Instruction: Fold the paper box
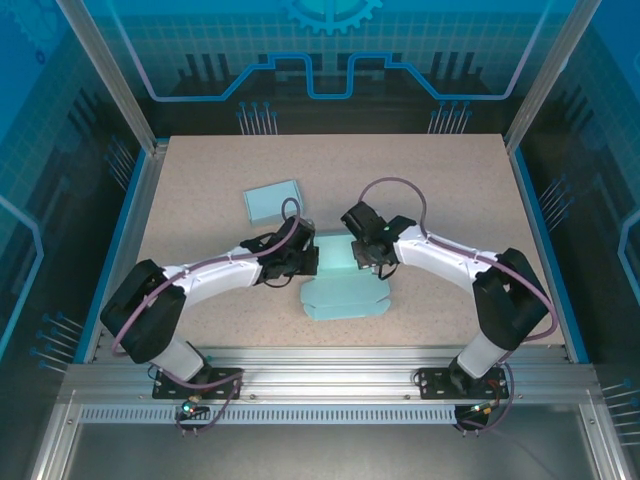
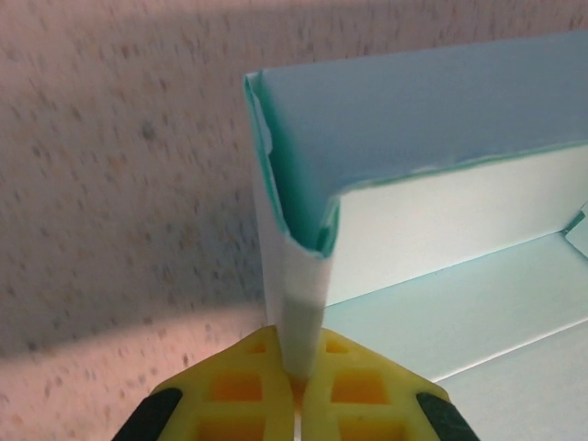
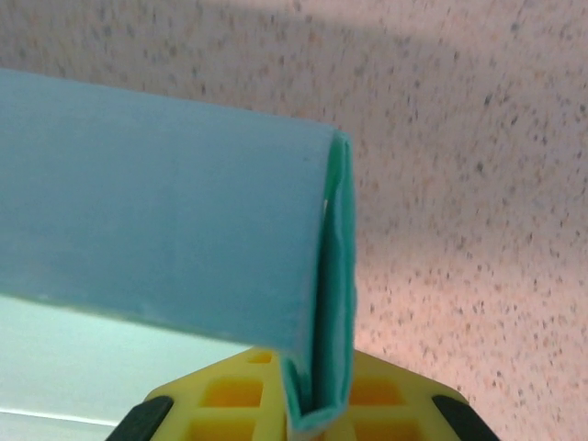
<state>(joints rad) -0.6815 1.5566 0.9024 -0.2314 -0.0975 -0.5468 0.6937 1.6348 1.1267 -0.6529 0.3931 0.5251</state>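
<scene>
Paper box [image 1: 345, 296], closed blue box [image 1: 273, 201] beyond

White-and-black arms [image 1: 215, 272], purplish cables [image 1: 395, 181], yellow, seemingly grid-moulded finger pads [image 2: 241, 386].

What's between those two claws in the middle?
The paper box: seen from above, its raised wall runs from the left claw to the right claw, each pinching an end.
</scene>
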